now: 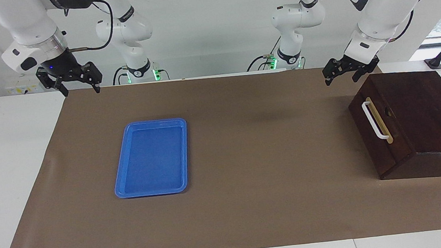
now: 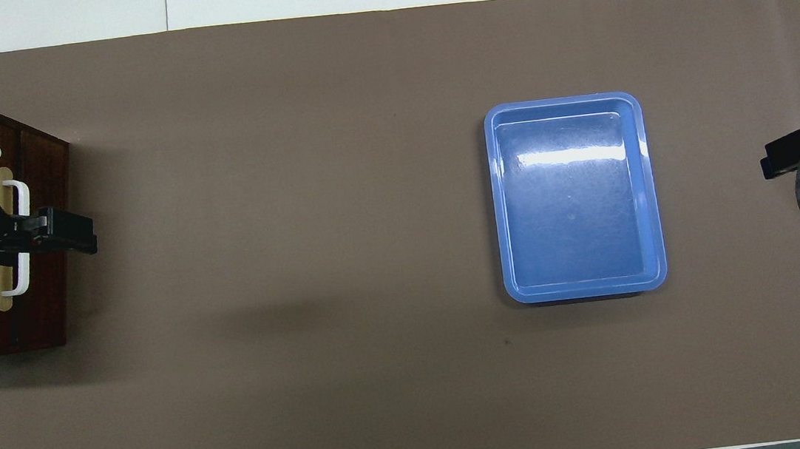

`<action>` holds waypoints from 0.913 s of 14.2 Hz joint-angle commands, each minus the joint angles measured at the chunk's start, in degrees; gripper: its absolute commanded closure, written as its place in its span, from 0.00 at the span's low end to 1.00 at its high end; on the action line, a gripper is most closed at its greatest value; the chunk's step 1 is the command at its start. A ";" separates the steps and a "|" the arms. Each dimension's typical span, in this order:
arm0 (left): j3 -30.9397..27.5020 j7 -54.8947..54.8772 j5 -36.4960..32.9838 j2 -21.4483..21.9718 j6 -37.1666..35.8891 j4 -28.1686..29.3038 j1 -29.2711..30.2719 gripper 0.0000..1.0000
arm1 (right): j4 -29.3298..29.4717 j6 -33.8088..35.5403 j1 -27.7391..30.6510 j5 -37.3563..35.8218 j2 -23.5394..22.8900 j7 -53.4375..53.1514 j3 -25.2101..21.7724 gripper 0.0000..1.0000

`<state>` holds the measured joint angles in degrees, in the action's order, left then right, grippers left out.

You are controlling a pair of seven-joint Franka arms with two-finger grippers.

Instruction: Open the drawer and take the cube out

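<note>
My left gripper (image 1: 344,74) hangs in the air with its 2 fingers spread apart and nothing between them. In the facing view it is up over the edge of the dark wooden box (image 1: 419,118) that lies nearest the robots; in the overhead view it covers the middle of the white bar handle (image 2: 20,236), but the facing view shows clear air between my fingertips and that handle, so I touch nothing.

The drawer (image 1: 373,134) is shut, its front flush with the box and turned toward the middle of the table. The handle runs along a tan strip (image 1: 382,120) on that front. The box stands at the left arm's end of the table, on the brown mat (image 1: 247,157). The cube cannot be seen in either view.

My right gripper (image 1: 78,83) is also raised, over the middle of the mat's short edge at the right arm's end. Its 2 fingers stand wide and hold nothing. It is well apart from the drawer, with most of the table's length between them.

The blue tray (image 1: 122,168) lies flat on the mat toward the right arm's end, with nothing visible in it, between the 2 grippers but closer to my right one and lower on the table than both.
</note>
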<state>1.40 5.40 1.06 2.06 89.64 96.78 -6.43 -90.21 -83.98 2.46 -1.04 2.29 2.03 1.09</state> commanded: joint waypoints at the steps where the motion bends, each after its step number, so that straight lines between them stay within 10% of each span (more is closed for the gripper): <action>1: -0.17 -0.92 0.43 -0.13 -1.48 -1.06 -0.08 0.00 | -0.14 -0.13 0.62 -0.02 0.35 -0.71 0.40 0.00; 13: 0.00 -0.83 -13.35 -1.88 7.55 1.92 -2.01 0.00 | -0.14 0.04 0.27 -0.02 0.35 -0.89 0.40 0.00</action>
<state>1.62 5.03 -8.38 1.60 93.86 97.41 -7.32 -90.21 -83.98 2.45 -1.04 2.29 2.01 1.11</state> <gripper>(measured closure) 0.000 0.000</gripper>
